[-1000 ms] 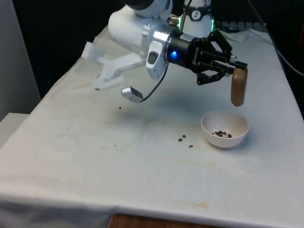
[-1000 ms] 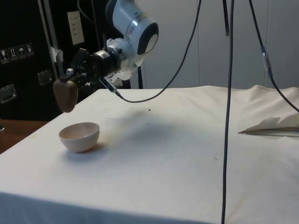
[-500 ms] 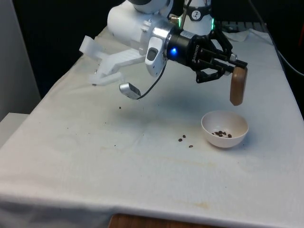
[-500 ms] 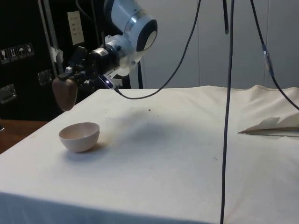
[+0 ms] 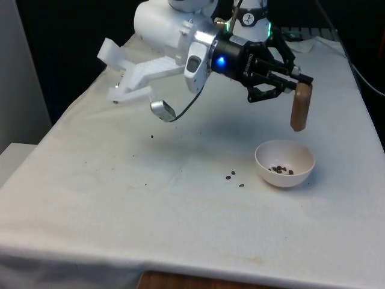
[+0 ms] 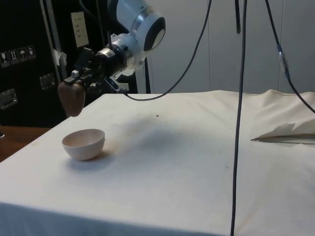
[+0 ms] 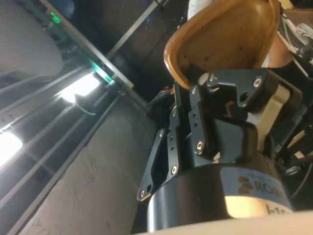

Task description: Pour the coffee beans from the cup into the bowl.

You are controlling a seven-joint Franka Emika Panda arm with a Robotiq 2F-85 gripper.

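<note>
A: How far along was it?

B: Looked mostly done. The white bowl (image 5: 284, 163) already had a small cluster of coffee beans (image 5: 280, 170) in it, and a few stray beans (image 5: 235, 179) lay on the cloth (image 5: 120, 198) just beside it, on the front view's left. The brown cup (image 5: 300, 106) hung above the bowl's far rim, apart from it, turned mouth-down or close to it.

A: Anything left in the cup?

B: The wrist view showed its inside (image 7: 230, 36) bare as far as I could see. So my read: pour finished, or nearly. What remained was righting the cup and setting it down. The spilled beans weren't recoverable by pouring.

A: Gripper?

B: The gripper (image 5: 292, 83) was clamped on the cup's upper end, fingers closed against it. Side view showed the same: cup (image 6: 71, 98) held in the gripper (image 6: 75, 81) above the bowl (image 6: 83, 143), nothing touching bowl or cloth.
</note>
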